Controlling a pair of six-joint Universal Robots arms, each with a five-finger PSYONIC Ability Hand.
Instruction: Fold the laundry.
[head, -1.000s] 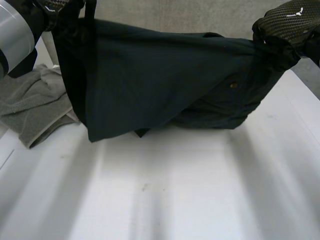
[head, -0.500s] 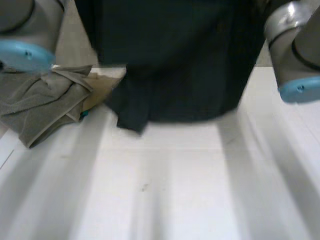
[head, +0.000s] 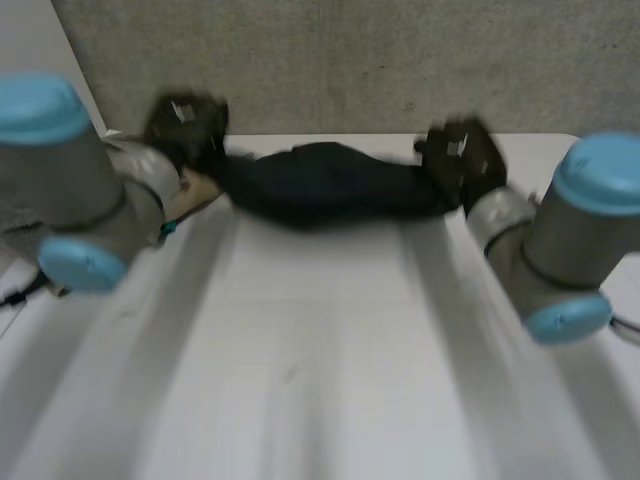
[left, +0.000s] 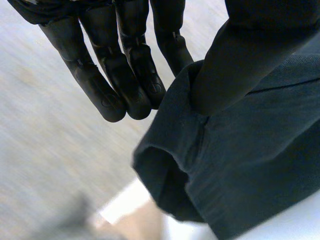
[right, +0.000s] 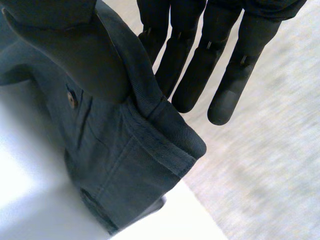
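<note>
Left hand (head: 185, 125) pinches one end of the dark garment (head: 325, 185) between its thumb and straight fingers (left: 107, 95). Right hand (head: 462, 155) pinches the other end the same way. Between them the garment stretches in a bunched band at the far side of the white bench (head: 320, 360).

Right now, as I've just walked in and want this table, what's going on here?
The robot is folding laundry. Both hands hold one dark garment at the far side of the white table. The left hand pinches one end between thumb and straight fingers. The right hand pinches the other end the same way, near a small button. The garment is bunched into a sagging band between them, low over the table.
</note>
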